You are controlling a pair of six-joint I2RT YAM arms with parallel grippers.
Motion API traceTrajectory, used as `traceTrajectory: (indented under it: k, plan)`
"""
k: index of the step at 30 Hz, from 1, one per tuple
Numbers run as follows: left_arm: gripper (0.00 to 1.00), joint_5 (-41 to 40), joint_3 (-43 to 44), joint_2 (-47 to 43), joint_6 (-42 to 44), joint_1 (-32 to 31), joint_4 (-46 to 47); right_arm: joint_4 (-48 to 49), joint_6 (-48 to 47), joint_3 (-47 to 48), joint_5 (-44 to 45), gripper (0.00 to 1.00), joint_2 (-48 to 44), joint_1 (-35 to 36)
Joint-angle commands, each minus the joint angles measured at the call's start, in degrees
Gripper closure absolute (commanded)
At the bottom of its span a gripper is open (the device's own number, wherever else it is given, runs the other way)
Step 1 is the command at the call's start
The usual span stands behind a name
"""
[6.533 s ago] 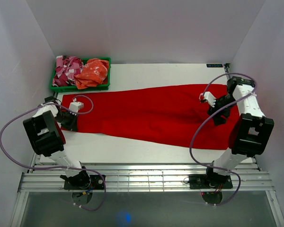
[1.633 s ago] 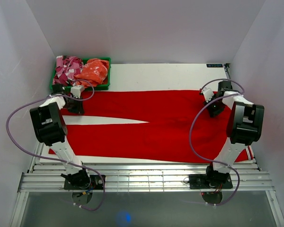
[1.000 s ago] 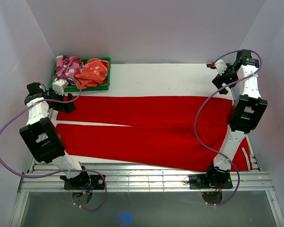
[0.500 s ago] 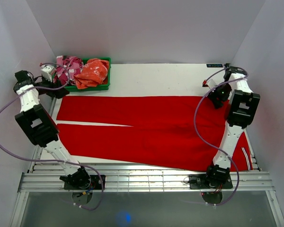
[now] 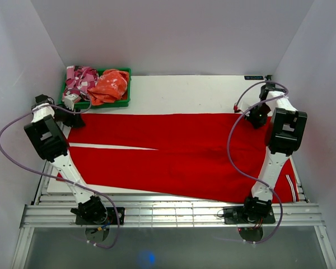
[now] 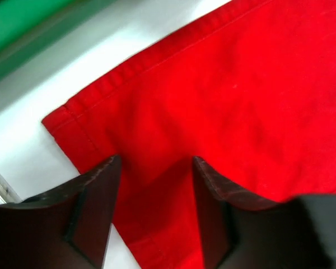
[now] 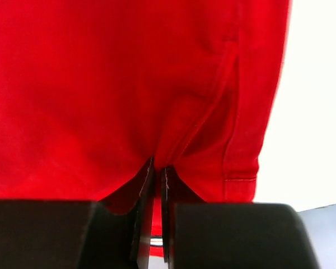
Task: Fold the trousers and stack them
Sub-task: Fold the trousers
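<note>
Bright red trousers (image 5: 173, 151) lie flat; right tool (image 7: 155, 168) pinches them, left tool (image 6: 154, 165) gapes open over them.

Robotics laboratory test cell. Plain white walls (image 5: 173, 33) enclose a white table (image 5: 185, 89); aluminium rail (image 5: 173, 212) along its near edge.

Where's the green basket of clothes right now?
Top view: the green basket sits at the table's far left corner, just beyond the trousers' far leg hem, close to the left pincer.
</note>
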Motion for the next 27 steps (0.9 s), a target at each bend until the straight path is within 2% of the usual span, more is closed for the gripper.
traceTrajectory:
  k: [1, 3, 7, 8, 11, 13, 15, 16, 17, 21, 23, 27]
  plan:
    - [0.39, -6.5, -6.9, -4.2, -0.1, -1.6, 2.8, 0.4, -10.9, -3.2, 1.4, 0.92, 0.7, 0.4]
    - [0.49, -8.9, -9.5, -4.8, 1.7, -1.5, 1.5, 0.5, -12.0, -4.1, 1.0, 0.92, -0.7, 0.5]
    - [0.60, -11.9, -21.4, -10.1, 7.5, -0.7, -0.2, 1.9, -13.7, -6.4, 1.1, 0.92, -3.2, 0.6]
    - [0.61, -12.1, -26.4, -13.3, 8.6, -0.4, -0.7, 2.1, -14.0, -6.9, 1.3, 0.92, -3.5, 0.6]
    - [0.66, -12.6, -32.5, -18.5, 12.0, 0.8, -3.1, 3.2, -14.9, -8.2, 1.4, 0.92, -5.1, 0.6]
    - [0.67, -11.8, -33.4, -20.2, 13.6, 2.1, -5.1, 4.2, -15.7, -9.0, 1.4, 0.92, -5.6, 0.6]
    - [0.62, -9.9, -32.0, -22.2, 14.2, 3.3, -7.4, 4.9, -16.4, -9.5, 1.4, 0.92, -6.4, 0.6]
    - [0.56, -8.8, -31.0, -22.7, 14.3, 3.9, -7.8, 6.4, -17.1, -10.4, 1.2, 0.92, -6.8, 0.6]
    - [0.43, -7.5, -29.5, -23.2, 14.1, 4.3, -7.9, 7.3, -17.7, -10.8, 0.9, 0.92, -7.3, 0.6]
    - [0.24, -1.0, -18.1, -22.1, 14.1, 4.7, -9.1, 10.6, -18.9, -12.5, -0.3, 0.92, -9.1, 1.0]
    - [0.21, 2.3, -14.5, -20.8, 15.2, 4.5, -9.5, 11.0, -19.0, -12.3, -0.7, 0.92, -9.2, 1.6]
    - [0.19, 3.2, -8.2, -15.9, 17.9, 2.0, -10.0, 12.3, -19.1, -12.4, -1.1, 0.92, -9.3, 2.3]
